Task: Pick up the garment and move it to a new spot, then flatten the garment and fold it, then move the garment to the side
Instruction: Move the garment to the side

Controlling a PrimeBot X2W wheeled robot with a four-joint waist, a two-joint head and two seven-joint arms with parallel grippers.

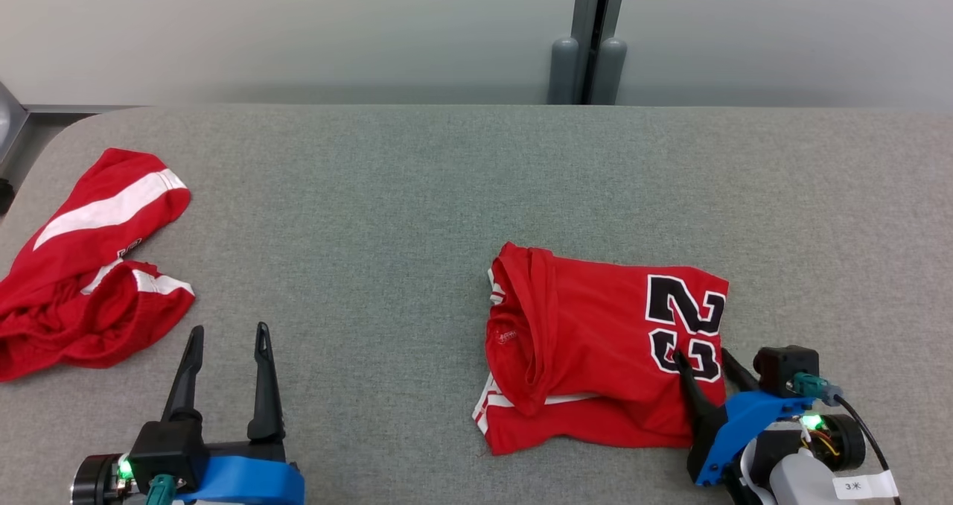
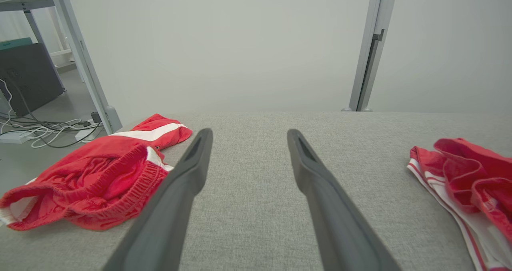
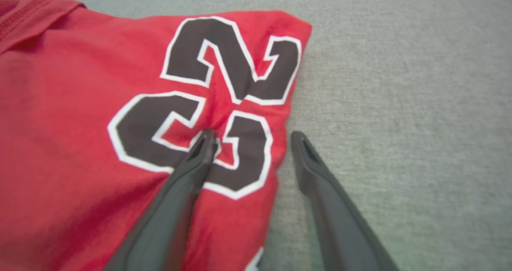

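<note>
The garment (image 1: 588,348), a red jersey with a black "23", lies folded on the grey table (image 1: 447,177), right of centre. My right gripper (image 1: 701,356) is open at its near right edge. In the right wrist view its left finger (image 3: 192,167) rests on the number print of the garment (image 3: 80,123), and its right finger (image 3: 316,171) sits on bare table just past the hem. My left gripper (image 1: 229,330) stands open over bare table at the lower left, nothing between its fingers (image 2: 180,191). The jersey's left edge (image 2: 468,175) shows at the far right of the left wrist view.
A second red garment with white stripes (image 1: 89,267) lies crumpled at the table's left edge, also to the left of my left gripper (image 2: 100,175). A grey post (image 1: 595,43) stands behind the table. Cables (image 2: 40,127) lie on the floor beyond the left edge.
</note>
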